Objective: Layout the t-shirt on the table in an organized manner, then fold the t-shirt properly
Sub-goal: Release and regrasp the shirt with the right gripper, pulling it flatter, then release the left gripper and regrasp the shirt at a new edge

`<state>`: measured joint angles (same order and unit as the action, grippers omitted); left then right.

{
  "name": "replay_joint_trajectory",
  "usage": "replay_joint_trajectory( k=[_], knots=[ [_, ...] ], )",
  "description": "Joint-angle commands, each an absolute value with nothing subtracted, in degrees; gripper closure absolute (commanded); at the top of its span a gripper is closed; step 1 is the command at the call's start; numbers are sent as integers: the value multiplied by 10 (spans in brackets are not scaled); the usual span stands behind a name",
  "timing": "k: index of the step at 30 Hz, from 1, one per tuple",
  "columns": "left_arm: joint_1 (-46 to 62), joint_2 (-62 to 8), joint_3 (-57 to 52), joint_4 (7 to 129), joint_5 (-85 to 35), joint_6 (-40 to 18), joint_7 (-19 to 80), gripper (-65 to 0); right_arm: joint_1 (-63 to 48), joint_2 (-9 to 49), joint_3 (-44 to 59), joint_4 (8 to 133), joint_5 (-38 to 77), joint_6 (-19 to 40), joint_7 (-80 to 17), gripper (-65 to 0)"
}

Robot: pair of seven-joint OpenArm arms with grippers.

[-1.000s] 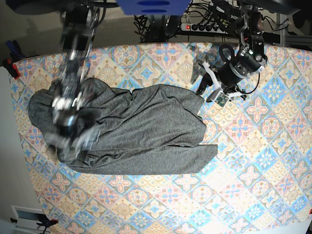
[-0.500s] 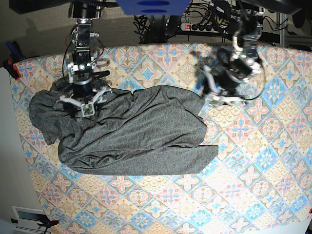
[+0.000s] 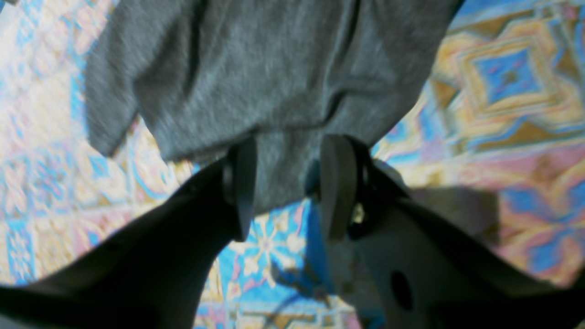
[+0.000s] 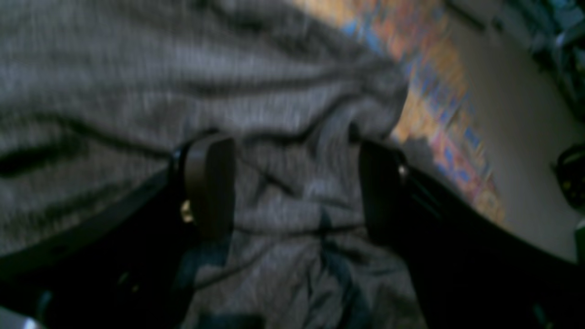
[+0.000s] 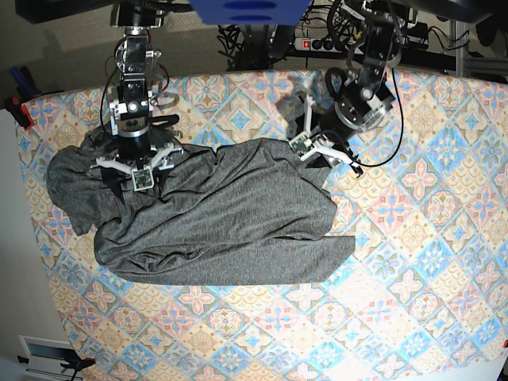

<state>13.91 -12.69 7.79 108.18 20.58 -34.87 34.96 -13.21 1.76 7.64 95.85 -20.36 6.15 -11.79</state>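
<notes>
The dark-grey t-shirt (image 5: 230, 214) lies crumpled and partly doubled over on the left and middle of the table (image 5: 429, 238). My right gripper (image 5: 136, 163) hangs over the shirt's upper left part. In the right wrist view it (image 4: 295, 192) stands wide open, with wrinkled t-shirt (image 4: 137, 68) below both fingers. My left gripper (image 5: 317, 151) is at the shirt's upper right corner. The left wrist view shows it (image 3: 289, 183) open, jaws partly apart, with the t-shirt (image 3: 274, 68) edge lying under the gap and the patterned table (image 3: 502, 91) around it.
A power strip (image 5: 333, 44) and cables sit behind the table's far edge. A red clamp (image 5: 20, 111) grips the left edge, where the cloth ends close to the shirt. Patterned cloth shows to the right of and in front of the shirt.
The right arm swung up from the shirt's left side to its upper left part. The left arm moved left, from over the cloth to the shirt's upper right corner.
</notes>
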Motion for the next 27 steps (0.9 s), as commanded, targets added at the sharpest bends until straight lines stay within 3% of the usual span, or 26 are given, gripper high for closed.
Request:
replay_joint_trajectory(
  k=[1,12,18,27],
  knots=[
    [126,-129,76,1069,209,-343,331,-234,-141,19,78,967,-203,59,-114,-405],
    [106,-113,63,1005,220,-342,283,-234,-138,20,113,967,-203,59,-114,-405],
    [96,-4,-68,996,218,-349,282,-234,-138,20,115,967,-203,59,-114,-405],
    [80,48,-190,976,112,-382,288,-234,-140,21,115,964,-203,59,-114,-405]
  ],
)
